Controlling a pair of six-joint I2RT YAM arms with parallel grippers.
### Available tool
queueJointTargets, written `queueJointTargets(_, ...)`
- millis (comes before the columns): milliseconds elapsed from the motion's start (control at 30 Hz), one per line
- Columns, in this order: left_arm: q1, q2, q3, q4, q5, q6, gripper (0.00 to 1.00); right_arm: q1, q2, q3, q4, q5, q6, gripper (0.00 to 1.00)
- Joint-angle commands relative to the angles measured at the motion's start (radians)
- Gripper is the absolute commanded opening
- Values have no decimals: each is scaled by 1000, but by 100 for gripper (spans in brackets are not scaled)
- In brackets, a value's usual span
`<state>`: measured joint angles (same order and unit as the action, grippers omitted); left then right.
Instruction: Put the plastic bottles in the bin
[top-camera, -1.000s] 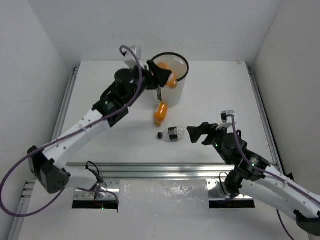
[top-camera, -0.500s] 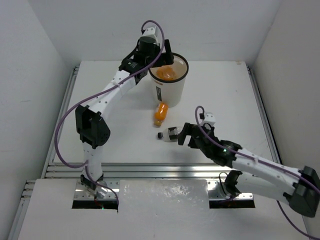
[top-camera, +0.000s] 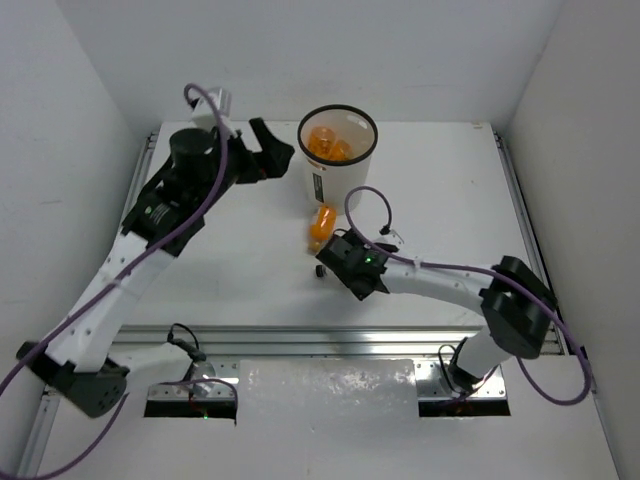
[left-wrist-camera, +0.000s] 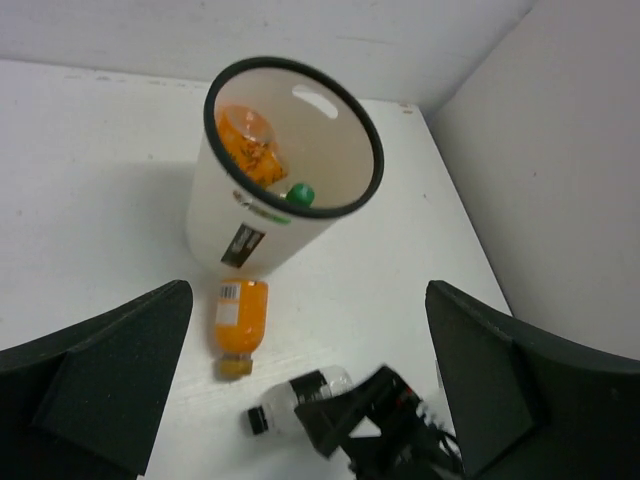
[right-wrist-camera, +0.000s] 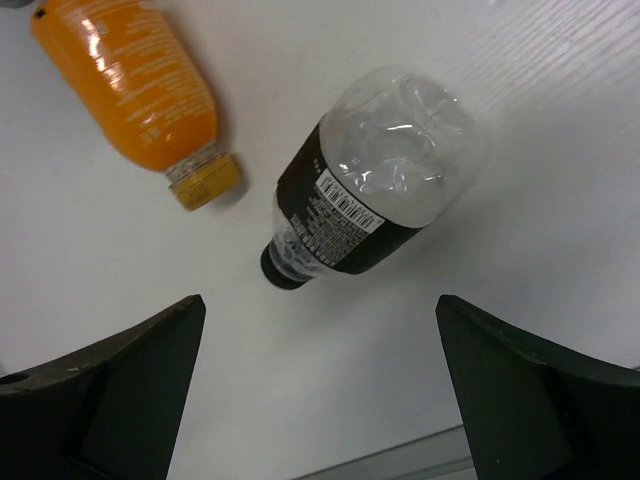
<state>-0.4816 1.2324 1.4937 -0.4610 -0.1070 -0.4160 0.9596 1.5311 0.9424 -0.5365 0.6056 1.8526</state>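
1. From above: the bin (top-camera: 345, 190) stands upright near the back of the table (top-camera: 450, 180), with orange bottles (top-camera: 325, 143) lying inside it. The left gripper (top-camera: 268, 152) hangs just left of the bin's rim, spread wide with nothing in it.
2. Same view: one orange bottle (top-camera: 322, 226) lies on the table just in front of the bin. A bit nearer still, the right gripper (top-camera: 335, 262) sits low over the clear bottle (top-camera: 320, 271), so only the black cap end pokes out.
3. Left wrist: both fingers sit far apart at the bottom corners, empty. The bin is beyond them, and inside it you can see orange plus a green cap (left-wrist-camera: 299, 194). The orange bottle and the clear bottle lie in front of the bin, not touching it.
4. Right wrist: fingers are wide apart and gripping nothing. The clear bottle lies on its side on the table between them, with a dark label and black cap. The orange bottle is just beside it, yellow cap end close to its neck, and the two don't touch.
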Motion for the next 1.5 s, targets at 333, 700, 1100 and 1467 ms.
queueJointTargets(333, 5, -292, -285, -70, -7, 19, 100, -96, 229, 62, -112, 0, 286, 68)
queueJointTargets(700, -29, -324, -556, 207, 473, -56, 100, -125, -494, -573, 1081, -48, -1306, 28)
queueJointTargets(1100, -382, -119, -509, 406, 469, -66, 100, -133, -925, -582, 888, -863, -1707, 21)
queueJointTargets(1467, -393, -44, -438, 378, 374, -46, 45, -131, -917, -547, 902, -946, -1708, 21)
